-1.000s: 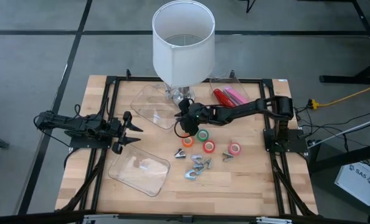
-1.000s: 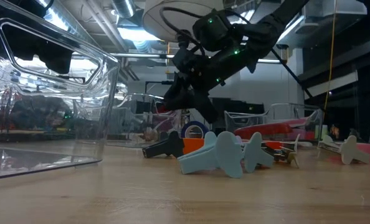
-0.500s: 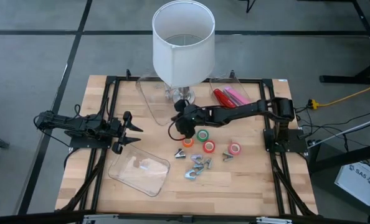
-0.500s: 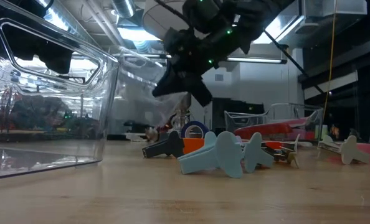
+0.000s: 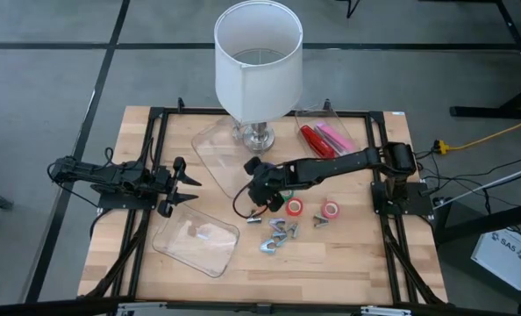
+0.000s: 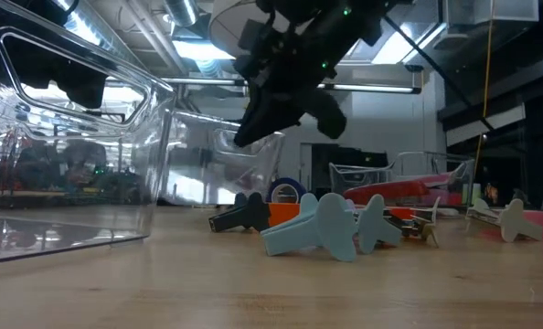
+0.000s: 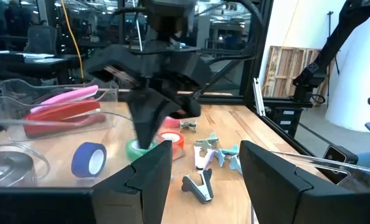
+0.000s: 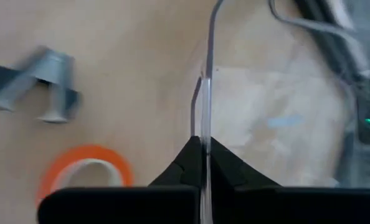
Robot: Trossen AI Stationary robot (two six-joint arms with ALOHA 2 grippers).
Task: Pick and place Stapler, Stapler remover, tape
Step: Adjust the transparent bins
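Tape (image 5: 294,206) lies mid-worktop, a little toward 3 o'clock. My right jaws are pinched shut on the middle tray's (image 5: 215,147) rim. I'd drag it low and slow, clear of the rolls. Left jaws wait wide at 9 o'clock. Count: one lamp (image 5: 258,57), three trays, two staplers (image 5: 317,139) at 1 o'clock, five rolls, about five removers (image 5: 281,231).

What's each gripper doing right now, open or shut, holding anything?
Left gripper: open, empty, waiting at the table's left side.
Right gripper: shut on the clear container's rim, mid-table.
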